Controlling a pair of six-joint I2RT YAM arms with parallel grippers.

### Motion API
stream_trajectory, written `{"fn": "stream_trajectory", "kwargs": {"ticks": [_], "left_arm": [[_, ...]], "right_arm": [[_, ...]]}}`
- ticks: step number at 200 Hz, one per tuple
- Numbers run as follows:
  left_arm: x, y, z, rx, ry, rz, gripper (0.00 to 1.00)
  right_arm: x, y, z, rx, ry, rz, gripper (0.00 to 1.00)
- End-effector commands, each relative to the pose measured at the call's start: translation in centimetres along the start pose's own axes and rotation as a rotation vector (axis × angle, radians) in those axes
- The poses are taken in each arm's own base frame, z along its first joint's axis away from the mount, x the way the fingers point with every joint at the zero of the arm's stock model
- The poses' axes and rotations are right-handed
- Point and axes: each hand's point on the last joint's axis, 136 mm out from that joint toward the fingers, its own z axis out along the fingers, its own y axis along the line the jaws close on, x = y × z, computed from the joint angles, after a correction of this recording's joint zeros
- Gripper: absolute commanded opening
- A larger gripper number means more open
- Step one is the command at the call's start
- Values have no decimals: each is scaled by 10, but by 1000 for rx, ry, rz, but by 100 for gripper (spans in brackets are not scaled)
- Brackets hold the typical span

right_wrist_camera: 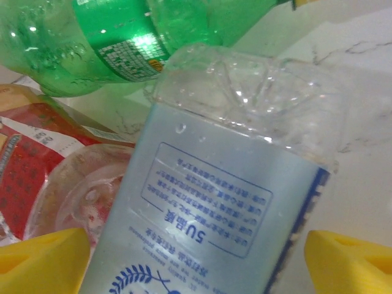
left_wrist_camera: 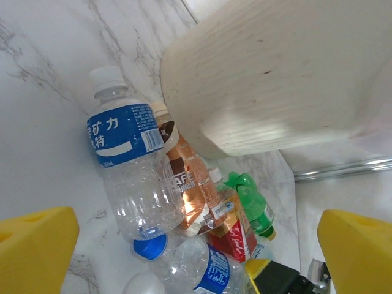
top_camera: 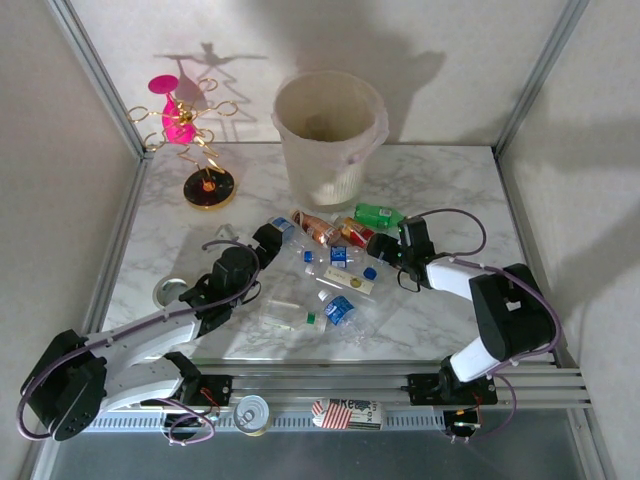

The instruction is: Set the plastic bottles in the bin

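Over the top view: noting plastic bottles (top_camera: 330, 265) lying heaped on the marble table (top_camera: 440, 180) just before the bin (top_camera: 325, 170); bin interior too dim for counting, so judging nearly everything remaining. Seeing bare marble right of the heap, frame posts (top_camera: 100, 80) hemming both sides.

At left wrist: finding left gripper (left_wrist_camera: 196, 245) spread wide, holding nothing, bin wall crowding a blue-labelled bottle (left_wrist_camera: 125, 159).

At right wrist: seeing right gripper (right_wrist_camera: 196, 257) straddling a pale-labelled bottle (right_wrist_camera: 208, 208); pinching or not, cannot tell.

"AFE" — brown-labelled bottle (left_wrist_camera: 187, 181)
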Motion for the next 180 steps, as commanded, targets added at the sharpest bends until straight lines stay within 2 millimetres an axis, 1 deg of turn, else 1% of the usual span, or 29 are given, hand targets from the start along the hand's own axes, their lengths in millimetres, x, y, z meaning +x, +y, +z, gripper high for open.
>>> {"fn": "stream_trajectory", "kwargs": {"ticks": [1,16,35,89,104,119,141,157,180], "left_arm": [[-5,-5,-4,-4,-20,0,100],[-6,-4,-5,-6,-23,1,100],[-6,-3,-5,-7,-26,-1,100],[-7,-3,-4,-8,-33,3,100],[-8,-3,-4,-7,-39,7,100],[-11,-3,-5,-10,-52,16,100],[-19,-1,-7,-18,-81,20,100],[-25,1,-8,-18,-99,16,100],[-30,7,-9,-23,-112,10,100]], "right_arm": [[10,-11,7,36,38,9,86],[13,-12,7,34,45,11,82],[12,-12,3,36,31,14,77],[-6,-4,-14,24,-25,3,61],[-13,1,-21,12,-43,-8,59],[-22,8,-31,-2,-72,-27,57],[-37,20,-51,-39,-130,-64,55],[-48,33,-69,-84,-168,-94,54],[-66,57,-95,-164,-224,-137,53]]}}
